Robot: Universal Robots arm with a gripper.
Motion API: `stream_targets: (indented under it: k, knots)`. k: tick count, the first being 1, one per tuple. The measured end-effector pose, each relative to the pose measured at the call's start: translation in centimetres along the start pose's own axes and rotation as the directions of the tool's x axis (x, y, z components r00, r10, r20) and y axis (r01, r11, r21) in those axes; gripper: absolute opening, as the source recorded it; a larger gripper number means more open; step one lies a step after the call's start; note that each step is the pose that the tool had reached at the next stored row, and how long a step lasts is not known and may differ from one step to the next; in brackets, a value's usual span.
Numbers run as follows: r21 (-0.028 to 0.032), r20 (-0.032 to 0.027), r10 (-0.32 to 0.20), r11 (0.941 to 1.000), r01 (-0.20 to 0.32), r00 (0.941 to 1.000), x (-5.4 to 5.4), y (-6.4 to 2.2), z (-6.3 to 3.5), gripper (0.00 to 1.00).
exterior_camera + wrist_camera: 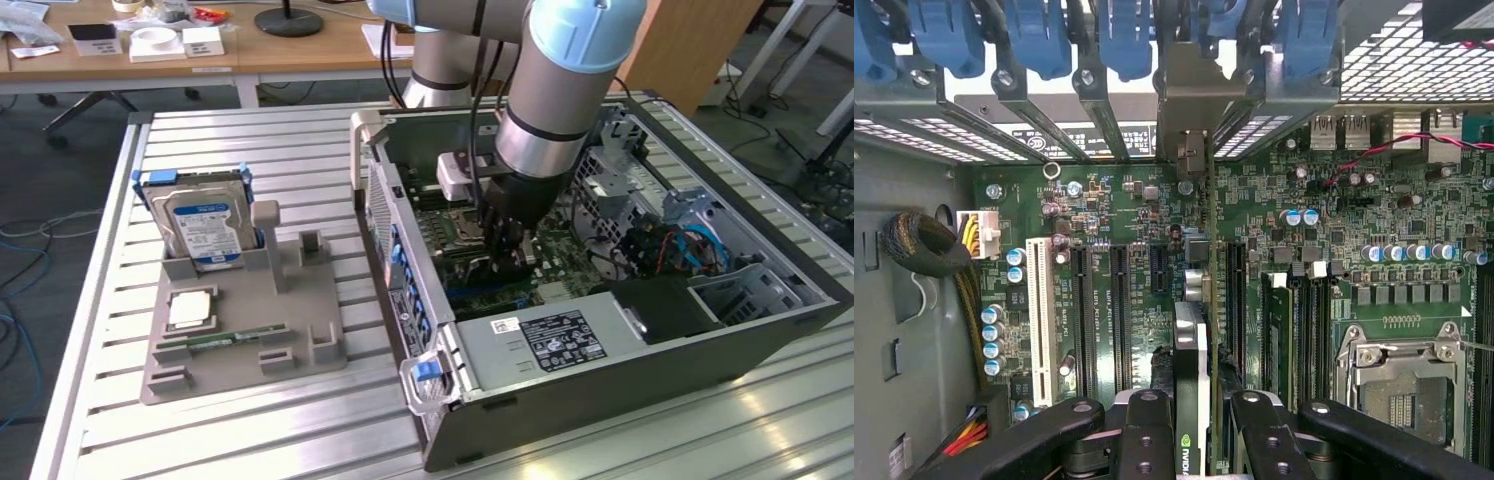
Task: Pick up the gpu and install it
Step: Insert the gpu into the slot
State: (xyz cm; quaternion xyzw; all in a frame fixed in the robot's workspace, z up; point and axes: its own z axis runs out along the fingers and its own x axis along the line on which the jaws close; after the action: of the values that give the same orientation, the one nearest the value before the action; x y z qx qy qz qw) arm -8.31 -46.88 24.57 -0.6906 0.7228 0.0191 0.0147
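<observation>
Now, line by line:

Claw: the claw [511, 262] is down inside the open computer case, at the middle of the exterior view; in the wrist view [1192, 432] its black fingers [1146, 440] sit at the bottom centre of the frame.

Claw state: closed on the graphics card, one finger on each side of it.

Graphics card: the graphics card [1191, 370] stands on edge between the fingers, seen end-on in the wrist view, its thin green board running up toward the metal bracket at the top centre of that frame. Whether it is fully seated in a slot I cannot tell.

Main board: the green main board [1134, 290] lies under the card, with black slots either side of it and a long white slot [1038, 310] at the left of the wrist frame.

Processor socket: a silver socket frame [1399, 375] sits at the lower right of the wrist frame.

Computer case: the case [601, 400] lies on its side with the cover off, filling the right half of the exterior view.

Arm: the grey arm [554, 90] comes down from the top centre of the exterior view into the case.

Tray: a grey holder tray [240, 340] lies at the left of the exterior view, well apart from the claw.

Hard drive: a silver drive with a blue label [203, 228] stands upright at the tray's far end.

Memory stick: a narrow green stick [230, 337] lies flat on the tray.

Counter: the ribbed metal counter [267, 430] carries both tray and case.
</observation>
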Motion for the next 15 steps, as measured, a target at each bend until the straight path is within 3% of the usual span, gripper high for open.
stream_targets:
  k: [15]
  knots:
    - [0.0007, 0.0, 0.0, 1.0, 0.0, 1.0, 0.01, 0.04, 0.13, 0.27]
